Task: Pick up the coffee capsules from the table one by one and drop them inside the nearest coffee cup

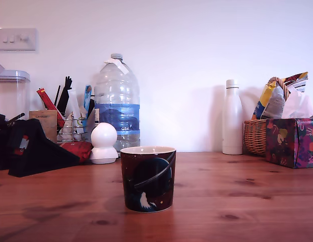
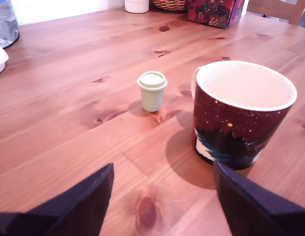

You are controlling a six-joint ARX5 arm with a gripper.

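The fingers (image 2: 162,206) hang spread and empty, so the capsule (image 2: 152,91) stands at the cup's (image 2: 240,115) twelve o'clock on the desk (image 2: 69,73).

One sage-green capsule and a starry mug on the wooden tabletop

The coffee capsule (image 2: 152,91) is a small pale green pod, tapered, standing with its wider flat rim uppermost on the reddish-brown, knotty tabletop (image 2: 69,113); it shows only in the wrist view, near the mug but not touching it. The coffee cup (image 1: 147,178) stands upright, dark maroon and navy with a ringed-planet picture, a small white mark low on its side, and a cream rim; its cream inside (image 2: 245,83) looks empty as far as the wrist view sees. In the exterior view it sits about mid-picture, towards the front of the tabletop
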